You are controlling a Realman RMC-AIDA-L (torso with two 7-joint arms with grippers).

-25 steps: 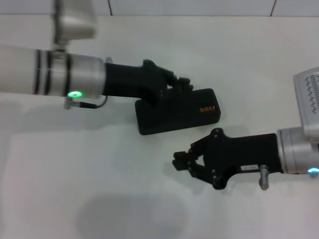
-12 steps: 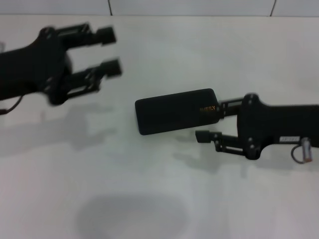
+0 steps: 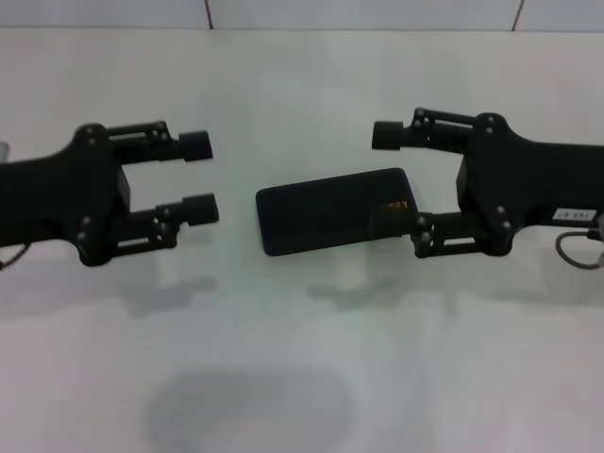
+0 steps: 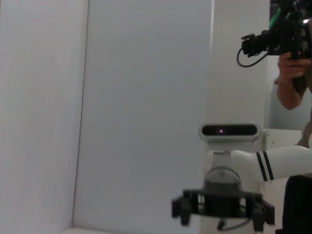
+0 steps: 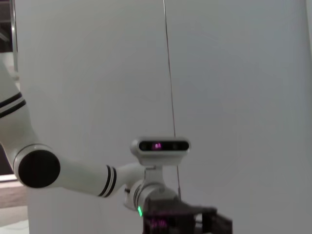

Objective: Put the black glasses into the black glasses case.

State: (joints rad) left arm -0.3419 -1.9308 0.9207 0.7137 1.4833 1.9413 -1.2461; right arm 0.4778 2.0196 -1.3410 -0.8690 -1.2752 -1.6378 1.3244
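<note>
The black glasses case (image 3: pixel 326 211) lies shut and flat on the white table (image 3: pixel 302 359), with gold lettering near its right end. The black glasses are not in view. My left gripper (image 3: pixel 198 176) is open and empty, held left of the case with its fingers pointing toward it. My right gripper (image 3: pixel 401 186) is open and empty at the case's right end, its lower finger (image 3: pixel 425 234) overlapping the case's corner in the head view. Each wrist view looks across at the other arm: the right arm's gripper (image 4: pixel 222 209) and the left arm (image 5: pixel 161 214).
A tiled wall edge (image 3: pixel 359 19) runs along the back of the table. A person holding a camera (image 4: pixel 287 44) stands beyond the robot in the left wrist view. A soft shadow (image 3: pixel 245 406) lies on the table's front.
My left gripper has come off the case, drawn back to the left and opened. My right gripper has opened and moved from in front of the case to its right end.
</note>
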